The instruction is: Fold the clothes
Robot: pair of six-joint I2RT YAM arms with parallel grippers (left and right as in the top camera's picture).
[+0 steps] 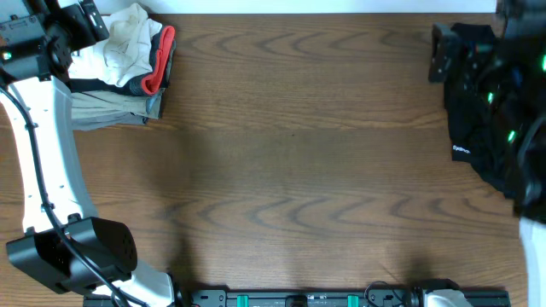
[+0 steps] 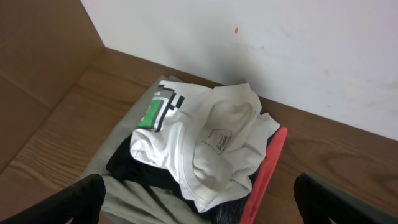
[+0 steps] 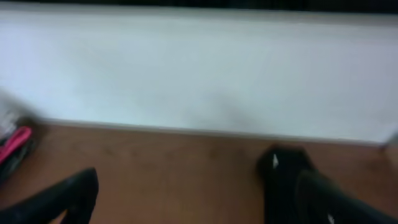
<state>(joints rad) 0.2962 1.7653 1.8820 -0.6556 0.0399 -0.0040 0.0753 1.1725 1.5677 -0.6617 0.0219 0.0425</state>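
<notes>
White cotton T-shirt with a green-and-grey graphic [image 2: 211, 137] lies crumpled on the folded beige-and-red stack [image 1: 107, 109], upper left; we judge it light, limp, best pinched at its hem. Left pincer [image 2: 199, 202] and right pincer [image 3: 199, 193] gape, empty.

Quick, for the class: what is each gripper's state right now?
Left gripper: open, holding nothing, near the white T-shirt.
Right gripper: open, holding nothing.

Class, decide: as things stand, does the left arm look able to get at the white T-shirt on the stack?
Probably yes. The left gripper hangs open over the white T-shirt, which lies crumpled on top of the stack with nothing covering it.
</notes>
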